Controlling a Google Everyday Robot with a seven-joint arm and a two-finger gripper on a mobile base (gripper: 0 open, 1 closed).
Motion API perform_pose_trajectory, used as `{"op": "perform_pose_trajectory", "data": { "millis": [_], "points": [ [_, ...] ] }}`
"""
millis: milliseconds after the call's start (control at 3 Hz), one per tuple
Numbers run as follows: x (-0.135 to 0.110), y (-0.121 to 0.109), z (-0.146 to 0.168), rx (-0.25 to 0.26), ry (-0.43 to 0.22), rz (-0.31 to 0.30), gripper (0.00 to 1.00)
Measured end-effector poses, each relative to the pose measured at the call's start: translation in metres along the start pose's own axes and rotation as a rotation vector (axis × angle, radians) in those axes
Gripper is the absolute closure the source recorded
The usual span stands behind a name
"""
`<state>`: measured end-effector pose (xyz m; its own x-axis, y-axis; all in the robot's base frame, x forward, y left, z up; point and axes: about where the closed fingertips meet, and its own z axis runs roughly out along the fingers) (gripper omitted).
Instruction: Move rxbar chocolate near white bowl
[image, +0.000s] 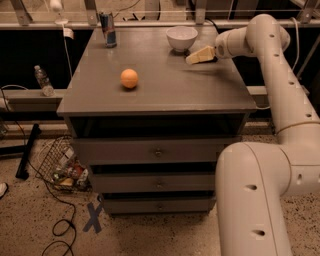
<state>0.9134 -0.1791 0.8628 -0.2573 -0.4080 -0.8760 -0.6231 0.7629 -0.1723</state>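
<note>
The white bowl (181, 37) stands at the back right of the grey cabinet top (155, 82). My gripper (199, 55) is low over the top, just right of the bowl and in front of it, pointing left toward the bowl. The rxbar chocolate does not show; a dark patch under the wrist could be the bar or a shadow, I cannot tell which. The arm reaches in from the right side of the view.
An orange ball (129, 78) lies left of centre on the top. A tall blue-silver can (107, 29) stands at the back left. Drawers are below the top; a wire basket (65, 165) and cables are on the floor at the left.
</note>
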Motion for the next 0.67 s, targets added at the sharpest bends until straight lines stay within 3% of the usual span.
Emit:
{"op": "perform_pose_trajectory", "data": {
  "millis": [333, 667],
  "points": [
    [-0.003, -0.032, -0.030, 0.064, -0.075, 0.079, 0.00],
    [-0.002, -0.073, -0.068, 0.163, -0.142, 0.153, 0.00]
  ]
}}
